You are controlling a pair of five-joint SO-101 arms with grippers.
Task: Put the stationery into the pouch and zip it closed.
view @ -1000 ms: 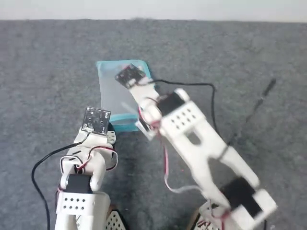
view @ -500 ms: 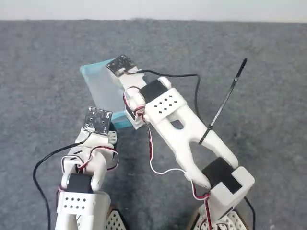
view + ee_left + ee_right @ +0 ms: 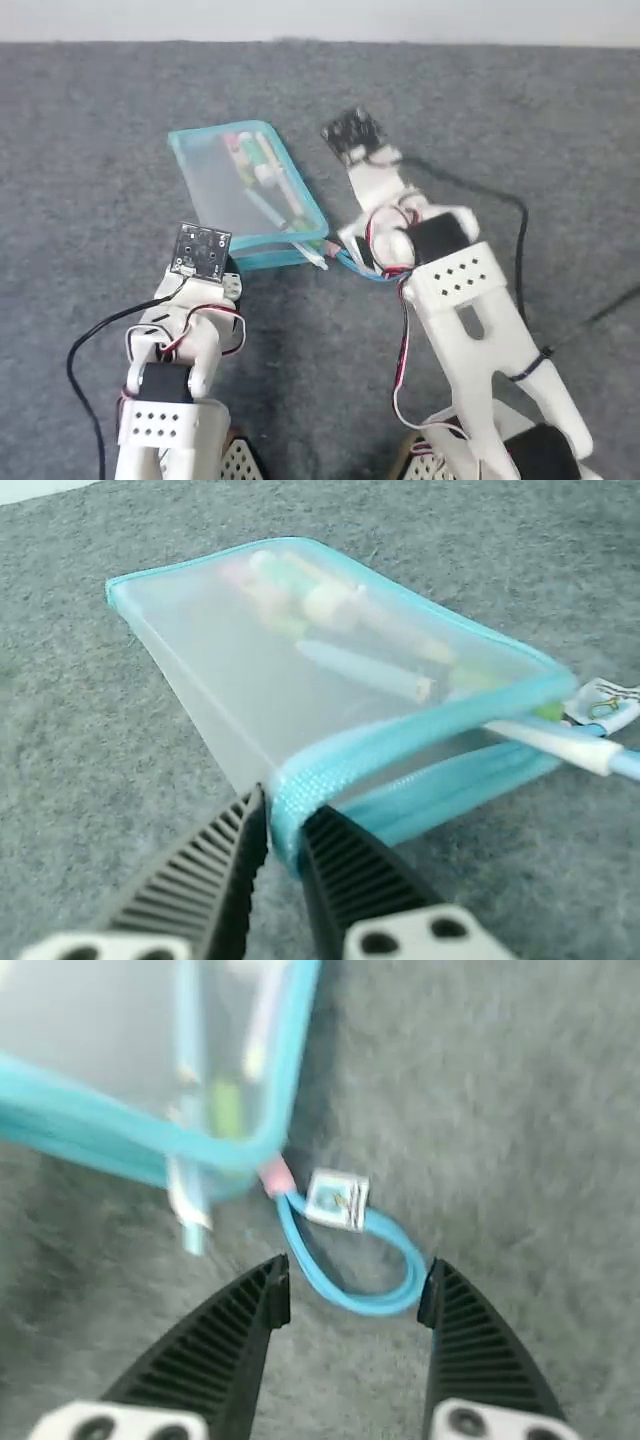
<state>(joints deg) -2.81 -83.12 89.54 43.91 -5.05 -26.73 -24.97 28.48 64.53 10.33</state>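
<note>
**A:** Where do we find the pouch?

**B:** We find the pouch (image 3: 225, 195), clear with a turquoise border, lying flat on the grey table (image 3: 90, 140). It slants from far left to near right. Through its side we see pens (image 3: 262, 170) lying along its right long edge. One pen tip (image 3: 550, 742) pokes out at the near right corner, between the two bands of the zip.

**A:** What do we see at that corner?

**B:** A blue strap loop (image 3: 372, 1306) with a small white tag (image 3: 337, 1200) lies on the table, joined to the corner.

**A:** How do we describe the arms?

**B:** The left gripper (image 3: 283, 815) is clenched on the pouch's near left corner, its ribbed black fingers pinching the turquoise zip edge. The left arm (image 3: 175, 370) rises from the near left, with its wrist standing over that corner. The right gripper (image 3: 355, 1270) is spread wide and grasps nothing. Its two fingers stand on either side of the strap loop, one just beside the loop's bend. We cannot tell whether it touches. The right arm (image 3: 480, 330) comes in from the near right and bends down at the wrist above the loop.

**A:** And the room around them?

**B:** Grey table stretches beyond the pouch to the far edge, where a pale wall (image 3: 320, 18) begins, and widely to both sides. A strip of table separates the two arms. A black cable (image 3: 515, 225) curves beside the right arm, and a second cable (image 3: 75, 350) loops beside the left arm.
</note>
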